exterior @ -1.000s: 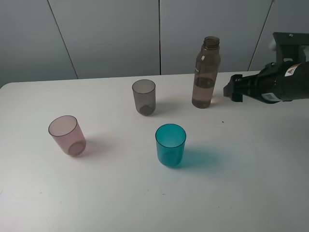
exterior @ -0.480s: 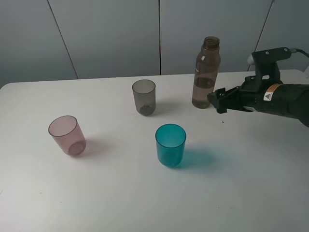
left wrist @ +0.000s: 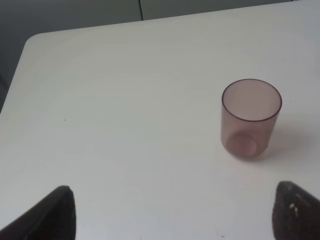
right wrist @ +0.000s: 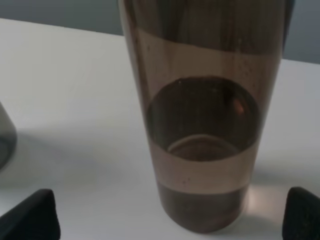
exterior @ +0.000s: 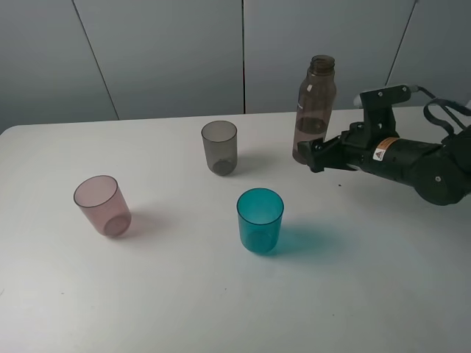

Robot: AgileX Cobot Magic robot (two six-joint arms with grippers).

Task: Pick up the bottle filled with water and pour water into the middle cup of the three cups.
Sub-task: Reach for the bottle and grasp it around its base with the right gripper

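The smoky brown bottle (exterior: 313, 103) stands uncapped at the back right of the table, partly filled with water. It fills the right wrist view (right wrist: 205, 125). My right gripper (exterior: 316, 156) is open at the bottle's base; in the right wrist view (right wrist: 167, 216) its fingertips flank the bottle, not touching. The smoky grey cup (exterior: 219, 145) stands upright left of the bottle, the pink cup (exterior: 101, 204) at the left, the teal cup (exterior: 260, 219) in front. My left gripper (left wrist: 177, 215) is open and empty, with the pink cup (left wrist: 251, 117) ahead of it.
The white table (exterior: 162, 294) ends at grey wall panels (exterior: 169, 51) behind. The grey cup's edge (right wrist: 4, 135) shows in the right wrist view. The left arm is out of the exterior view.
My right arm has moved left across the table from the right edge up to the bottle's base. The bottle and the cups have not moved.
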